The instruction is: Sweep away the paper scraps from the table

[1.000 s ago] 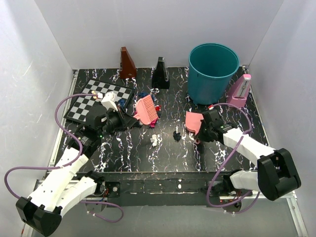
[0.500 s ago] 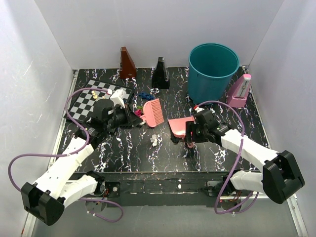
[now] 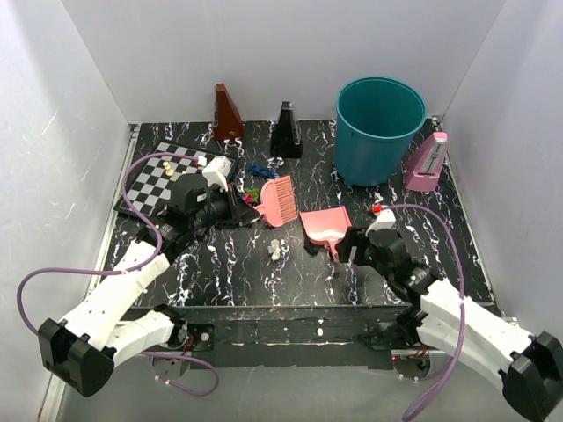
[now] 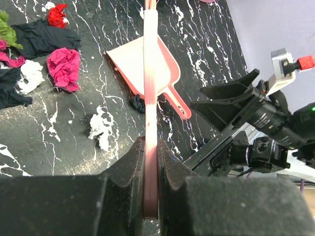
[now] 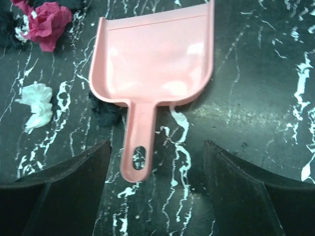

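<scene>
My left gripper point(image 3: 239, 214) point(image 4: 151, 164) is shut on the handle of a pink brush point(image 3: 280, 200) point(image 4: 150, 73), whose head sits just right of a cluster of blue, magenta and green paper scraps point(image 3: 252, 183). A pink dustpan point(image 3: 325, 226) point(image 5: 157, 54) point(image 4: 125, 59) lies flat on the black veined table point(image 3: 220, 264), handle toward my right gripper point(image 3: 348, 248) point(image 5: 156, 147). That gripper is open, its fingers either side of the handle's end without touching it. A white scrap point(image 3: 277, 250) point(image 5: 35, 104) and a dark scrap point(image 5: 105, 112) lie left of the pan. A magenta scrap point(image 4: 64, 66) lies further back.
A teal bin point(image 3: 378, 127) stands at the back right with a pink metronome point(image 3: 427, 163) beside it. Brown point(image 3: 227, 112) and black point(image 3: 286, 130) metronomes stand at the back. A chessboard point(image 3: 154, 180) carrying a pale piece lies at the back left.
My right gripper opened and let go of the dustpan, which now lies flat on the table. The right gripper rose slightly. The left arm shifted the brush slightly right.
</scene>
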`<state>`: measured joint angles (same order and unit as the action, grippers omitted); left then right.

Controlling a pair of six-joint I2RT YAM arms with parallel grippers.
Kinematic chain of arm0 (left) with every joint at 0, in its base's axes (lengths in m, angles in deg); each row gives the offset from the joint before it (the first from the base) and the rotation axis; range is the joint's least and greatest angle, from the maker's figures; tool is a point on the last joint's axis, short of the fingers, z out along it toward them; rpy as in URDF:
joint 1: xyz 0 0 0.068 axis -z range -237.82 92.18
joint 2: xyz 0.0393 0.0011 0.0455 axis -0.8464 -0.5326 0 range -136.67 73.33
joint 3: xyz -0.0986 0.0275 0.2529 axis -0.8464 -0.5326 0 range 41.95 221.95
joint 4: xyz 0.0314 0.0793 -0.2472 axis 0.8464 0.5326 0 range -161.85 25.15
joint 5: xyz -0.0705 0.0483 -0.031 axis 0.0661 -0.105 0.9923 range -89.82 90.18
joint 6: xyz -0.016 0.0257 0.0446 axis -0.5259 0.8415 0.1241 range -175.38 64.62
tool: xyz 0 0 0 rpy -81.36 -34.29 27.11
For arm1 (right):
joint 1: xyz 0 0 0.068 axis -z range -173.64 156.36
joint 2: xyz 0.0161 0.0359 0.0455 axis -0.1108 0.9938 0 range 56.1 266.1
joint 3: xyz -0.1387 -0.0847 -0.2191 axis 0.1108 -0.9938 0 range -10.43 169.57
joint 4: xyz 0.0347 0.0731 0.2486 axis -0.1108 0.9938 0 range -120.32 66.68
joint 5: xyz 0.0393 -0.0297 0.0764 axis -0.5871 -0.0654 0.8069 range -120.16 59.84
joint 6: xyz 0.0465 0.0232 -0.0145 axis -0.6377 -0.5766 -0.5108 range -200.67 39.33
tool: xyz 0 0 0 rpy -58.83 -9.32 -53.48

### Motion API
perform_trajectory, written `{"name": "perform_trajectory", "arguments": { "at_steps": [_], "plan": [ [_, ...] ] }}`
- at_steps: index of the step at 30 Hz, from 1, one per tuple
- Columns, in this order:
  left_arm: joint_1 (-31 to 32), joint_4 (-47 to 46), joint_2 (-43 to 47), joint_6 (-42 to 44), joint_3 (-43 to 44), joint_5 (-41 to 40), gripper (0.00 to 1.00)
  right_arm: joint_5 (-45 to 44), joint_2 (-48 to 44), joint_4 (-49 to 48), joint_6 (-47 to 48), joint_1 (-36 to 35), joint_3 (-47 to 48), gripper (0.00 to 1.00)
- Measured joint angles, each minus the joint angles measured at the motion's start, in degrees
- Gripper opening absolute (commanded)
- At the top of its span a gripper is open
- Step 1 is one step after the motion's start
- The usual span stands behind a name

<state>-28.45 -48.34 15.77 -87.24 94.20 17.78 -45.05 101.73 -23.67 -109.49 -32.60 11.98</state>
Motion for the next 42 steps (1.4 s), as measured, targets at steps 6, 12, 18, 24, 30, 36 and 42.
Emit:
{"name": "perform_trajectory", "arguments": {
  "at_steps": [6, 12, 18, 24, 30, 36, 42],
  "plan": [
    [0.39, 0.00, 0.00, 0.37, 0.31, 0.00, 0.00, -1.86, -11.02, -6.75, -1.25, -0.17, -11.63, 0.70],
    [0.50, 0.00, 0.00, 0.37, 0.31, 0.02, 0.00, 1.29, -9.46, -8.26, -2.91, -0.35, -11.52, 0.68],
    [0.55, 0.00, 0.02, 0.52, 0.33, 0.07, 0.00, 2.62, -5.49, -9.29, -2.40, -1.73, -11.26, 0.73],
    [0.76, 0.00, 0.07, 0.83, 0.33, 0.04, 0.00, 1.29, 1.11, -9.73, -1.95, -3.74, -7.76, 0.72],
    [0.76, 0.00, 0.15, 0.98, 0.33, 0.04, 0.00, -1.70, 3.23, -9.81, -0.90, -6.88, -5.18, 0.72],
    [0.76, 0.00, 0.15, 0.98, 0.33, 0.04, 0.00, -7.50, 6.95, -8.11, -2.56, -9.70, -1.25, 0.68],
    [0.81, 0.00, 0.15, 1.01, 0.33, 0.04, 0.00, -17.51, 15.76, -2.62, -7.76, -15.21, 6.19, 0.65]
  ]
}}
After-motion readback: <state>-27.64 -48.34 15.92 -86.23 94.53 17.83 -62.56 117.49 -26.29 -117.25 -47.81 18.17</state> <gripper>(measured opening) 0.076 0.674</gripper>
